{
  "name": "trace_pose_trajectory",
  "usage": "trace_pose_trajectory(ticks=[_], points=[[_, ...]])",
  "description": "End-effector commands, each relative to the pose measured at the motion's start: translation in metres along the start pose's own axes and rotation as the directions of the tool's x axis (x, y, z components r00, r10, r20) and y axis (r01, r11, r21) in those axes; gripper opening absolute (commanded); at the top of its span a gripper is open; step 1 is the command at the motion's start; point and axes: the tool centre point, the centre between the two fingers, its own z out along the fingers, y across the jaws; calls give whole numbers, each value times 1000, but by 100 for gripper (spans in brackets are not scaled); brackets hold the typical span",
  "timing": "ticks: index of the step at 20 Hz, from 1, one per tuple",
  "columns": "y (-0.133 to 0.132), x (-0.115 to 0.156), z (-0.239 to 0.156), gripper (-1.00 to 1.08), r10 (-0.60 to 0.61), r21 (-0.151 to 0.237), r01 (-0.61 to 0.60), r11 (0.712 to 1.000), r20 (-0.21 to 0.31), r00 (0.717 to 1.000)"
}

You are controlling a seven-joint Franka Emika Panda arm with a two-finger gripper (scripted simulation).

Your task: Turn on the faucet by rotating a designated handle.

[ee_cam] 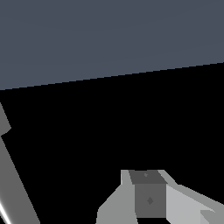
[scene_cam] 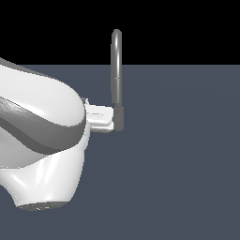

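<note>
Exterior view: faucet (scene_cam: 116, 75) is seen upright mid-scene, gripper (scene_cam: 107, 118) parked right beside its dark base. Whether it's spread or pinched can't be told; handle isn't made out.

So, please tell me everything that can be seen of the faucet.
The faucet is a tall, slim grey tube that looks metallic, standing upright with an arched top. Its lower end is a short, thicker, darker cylindrical base on the flat blue-grey floor. The white gripper sits right at the base, on the exterior view's left. Real contact cannot be told, and the handle is not visible.
</note>
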Motion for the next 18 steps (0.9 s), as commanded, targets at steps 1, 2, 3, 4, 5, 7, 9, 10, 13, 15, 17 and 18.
trace_pose_trajectory(ticks=[1,2,3,4,5,7,9,10,13,15,17,18], points=[[-5,9,-4,-100,-10,0,10,1000,-27,1000],[-5,12,-6,-100,-12,-2,12,1000,-35,999],[-4,14,-7,-100,-13,-5,12,1000,-43,999],[-2,17,-8,-100,-13,-9,12,1000,-52,999],[1,20,-10,-100,-12,-15,11,1000,-61,998],[9,26,-14,-100,-10,-33,7,999,-85,996],[19,34,-19,-100,-9,-52,3,999,-114,993],[23,38,-22,-100,-9,-60,1,998,-127,992],[31,47,-27,-100,-10,-78,-2,997,-157,988],[34,50,-30,-100,-11,-86,-4,996,-168,986],[37,50,-31,-100,-9,-90,-6,996,-172,985],[38,50,-31,-100,-9,-91,-7,996,-172,985]])
